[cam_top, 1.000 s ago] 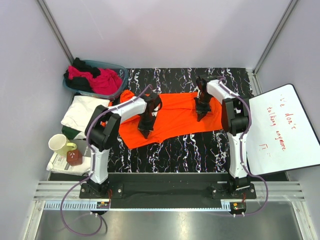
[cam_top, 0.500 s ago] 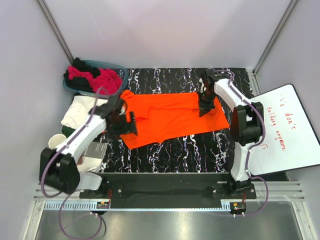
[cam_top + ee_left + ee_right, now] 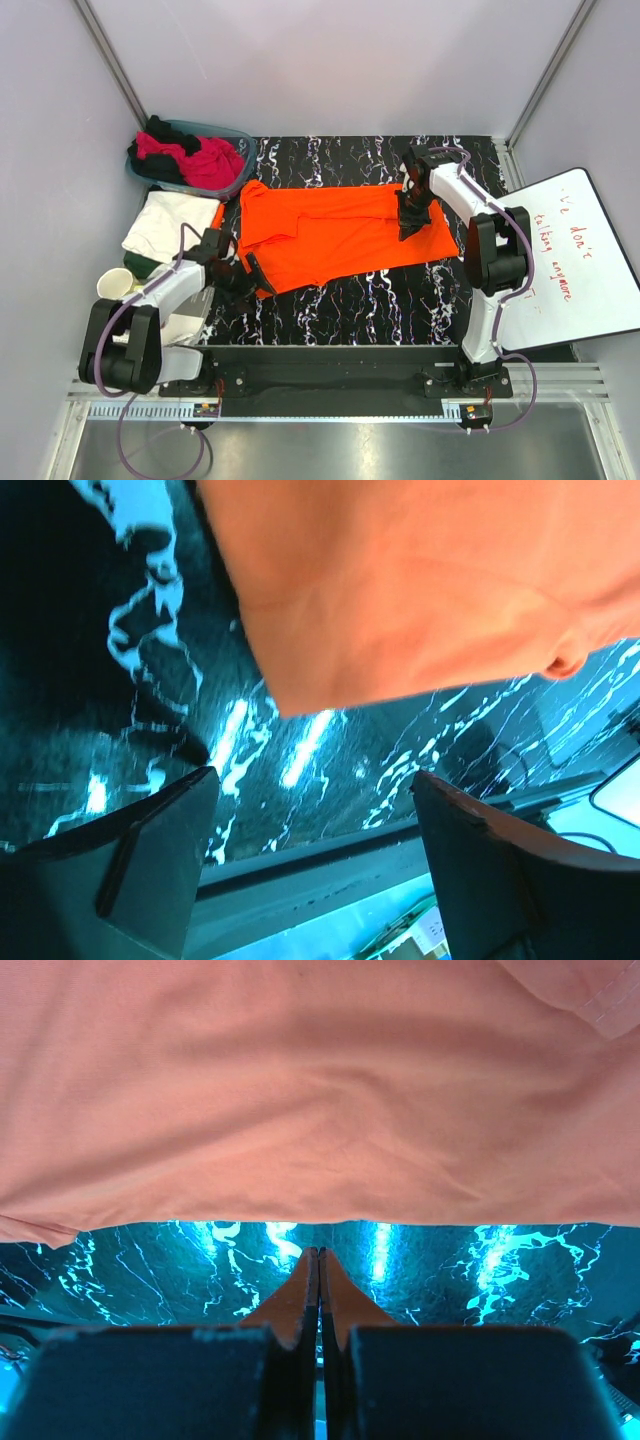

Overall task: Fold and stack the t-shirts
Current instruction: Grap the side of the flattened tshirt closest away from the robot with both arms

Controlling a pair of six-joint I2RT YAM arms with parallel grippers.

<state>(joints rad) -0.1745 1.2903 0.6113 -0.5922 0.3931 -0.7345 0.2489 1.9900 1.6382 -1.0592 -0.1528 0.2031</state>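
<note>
Lying flat, orange t-shirt (image 3: 340, 235); left claw (image 3: 252, 277) released beside corner, right claw (image 3: 408, 224) clenched; basket (image 3: 232, 131), mug (image 3: 114, 285) leftward

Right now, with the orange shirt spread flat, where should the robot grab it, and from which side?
Probably its near left corner, from the near left side. The orange shirt lies flat on the dark table, so only its thin edges offer a pinch, and that corner juts free just ahead of the open left hand, which could slide in low.

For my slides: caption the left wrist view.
Open left gripper near a corner of the orange t-shirt on the black table.
</note>
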